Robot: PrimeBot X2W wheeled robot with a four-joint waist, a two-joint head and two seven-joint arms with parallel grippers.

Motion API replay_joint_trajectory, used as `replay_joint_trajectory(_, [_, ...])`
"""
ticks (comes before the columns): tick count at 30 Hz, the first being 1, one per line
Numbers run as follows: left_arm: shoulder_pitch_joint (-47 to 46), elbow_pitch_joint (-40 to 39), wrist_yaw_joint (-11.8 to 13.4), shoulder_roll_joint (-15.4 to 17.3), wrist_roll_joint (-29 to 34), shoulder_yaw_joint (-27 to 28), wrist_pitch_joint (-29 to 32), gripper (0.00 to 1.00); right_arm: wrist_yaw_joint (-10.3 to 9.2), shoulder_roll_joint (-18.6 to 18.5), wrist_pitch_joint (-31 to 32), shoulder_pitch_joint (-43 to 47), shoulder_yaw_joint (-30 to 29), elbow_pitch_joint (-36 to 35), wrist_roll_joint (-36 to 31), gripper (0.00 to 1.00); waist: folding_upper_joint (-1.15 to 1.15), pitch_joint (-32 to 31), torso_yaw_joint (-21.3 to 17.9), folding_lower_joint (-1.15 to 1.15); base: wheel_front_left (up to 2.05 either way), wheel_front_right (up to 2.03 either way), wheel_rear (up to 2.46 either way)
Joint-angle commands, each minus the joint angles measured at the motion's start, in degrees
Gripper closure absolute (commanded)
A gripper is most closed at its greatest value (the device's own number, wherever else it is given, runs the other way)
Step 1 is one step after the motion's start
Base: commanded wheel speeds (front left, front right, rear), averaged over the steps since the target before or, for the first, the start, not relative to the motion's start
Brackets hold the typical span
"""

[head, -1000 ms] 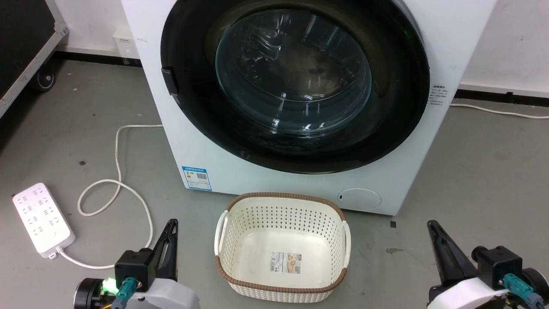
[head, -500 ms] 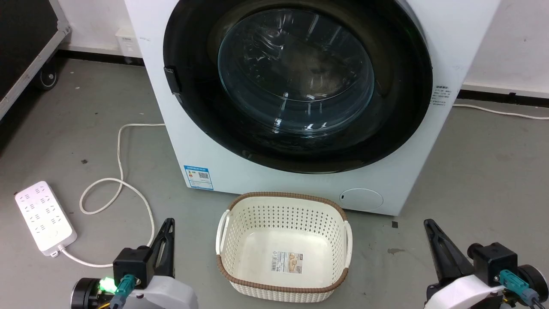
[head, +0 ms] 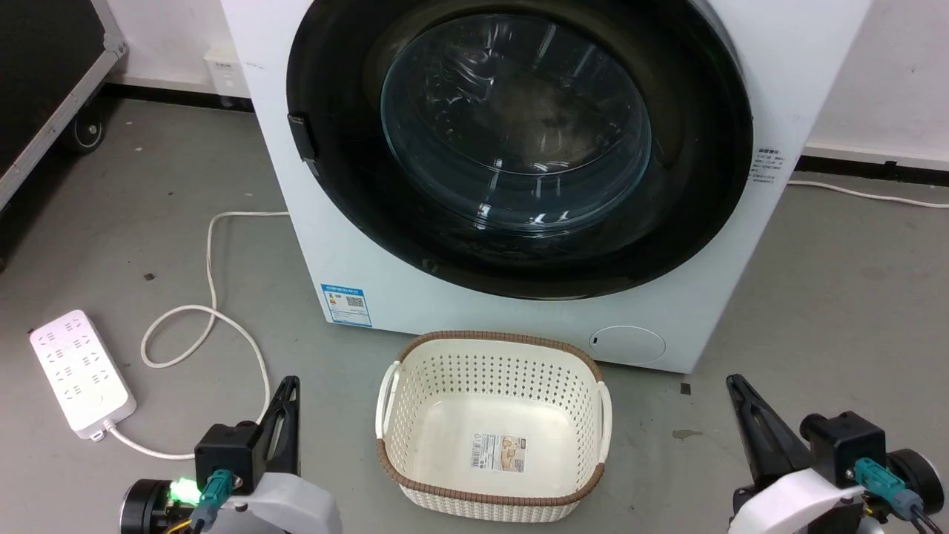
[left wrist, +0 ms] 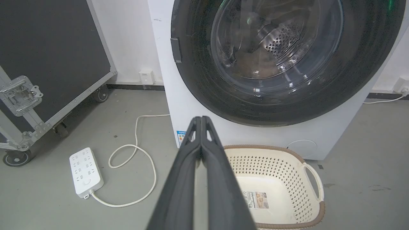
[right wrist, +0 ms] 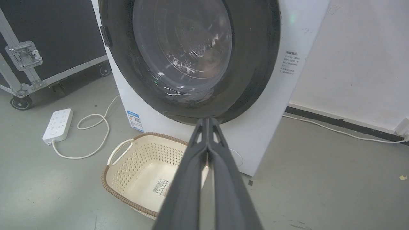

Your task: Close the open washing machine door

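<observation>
The large round black-rimmed glass washing machine door (head: 519,133) lies flush on the white front-loading machine (head: 519,326), seemingly latched. Any confirming press belongs on its rim, clear of the cream perforated plastic basket (head: 493,340). The left gripper (head: 289,393) and right gripper (head: 738,391) hang low, fingers pinched together and empty.

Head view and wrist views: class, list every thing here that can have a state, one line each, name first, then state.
washing machine door: shut, flush with the machine's front.
laundry basket: upright on the floor, empty.
power strip: lying on the floor, no plug in its sockets.
left gripper: shut, holding nothing.
right gripper: shut, holding nothing.
</observation>
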Motion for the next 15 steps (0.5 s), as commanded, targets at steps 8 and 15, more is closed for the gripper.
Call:
replay_joint_trajectory(8, [-0.8,-0.8,0.5,-0.2,0.9,0.6,1.2,1.00,-0.04,0.4,1.2,-1.1,0.3,-0.9,-0.8,1.00,0.00,0.0,0.2,0.00,0.00,0.00,0.00])
replay_joint_trajectory(15, [-0.9,-1.0,0.6,-0.3,1.1,0.8,1.5,1.00,-0.04,0.4,1.5,-1.2,0.4,-1.0,-0.9,1.00,0.00,0.1,0.3,0.00,0.00,0.00,0.00])
